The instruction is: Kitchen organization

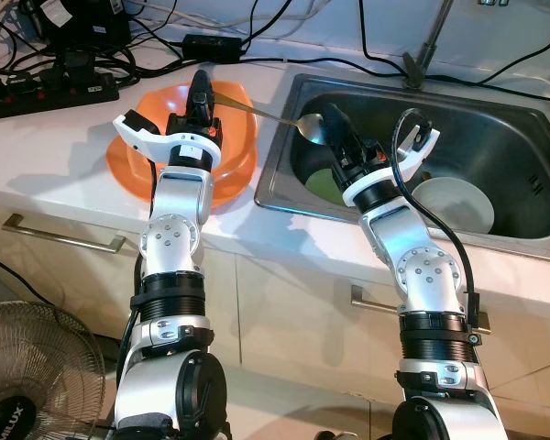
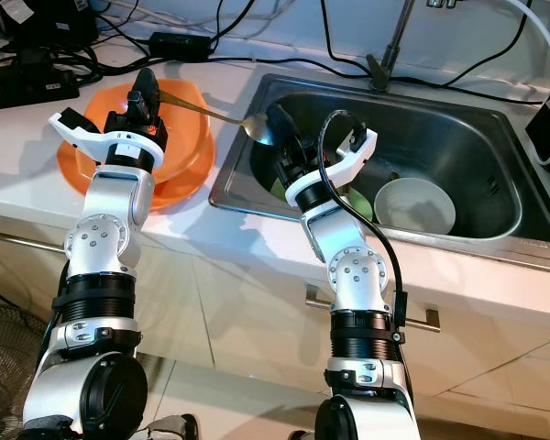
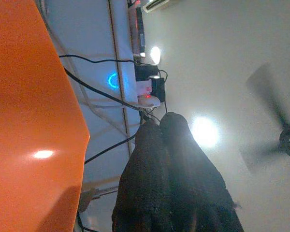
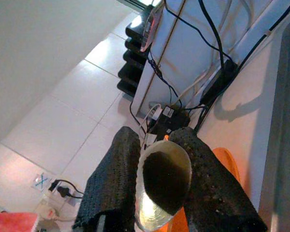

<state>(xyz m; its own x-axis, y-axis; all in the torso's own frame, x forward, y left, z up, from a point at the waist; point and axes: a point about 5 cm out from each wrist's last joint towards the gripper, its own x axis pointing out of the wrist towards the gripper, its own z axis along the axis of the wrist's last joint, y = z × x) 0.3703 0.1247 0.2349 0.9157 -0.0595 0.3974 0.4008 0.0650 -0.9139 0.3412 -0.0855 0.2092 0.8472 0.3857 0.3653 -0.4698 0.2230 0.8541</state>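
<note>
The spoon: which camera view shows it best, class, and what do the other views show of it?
The left eye view is best: the whole spoon shows, its handle reaching over the orange bowl to the left hand, its bowl in the right hand. The right eye view shows much the same. The right wrist view shows its bowl between the fingers.

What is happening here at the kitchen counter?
The right tool holds a metal spoon by its bowl above the sink. The spoon's handle reaches over to the shut left tool, above an orange bowl on the counter. A white bowl sits in the sink.
</note>
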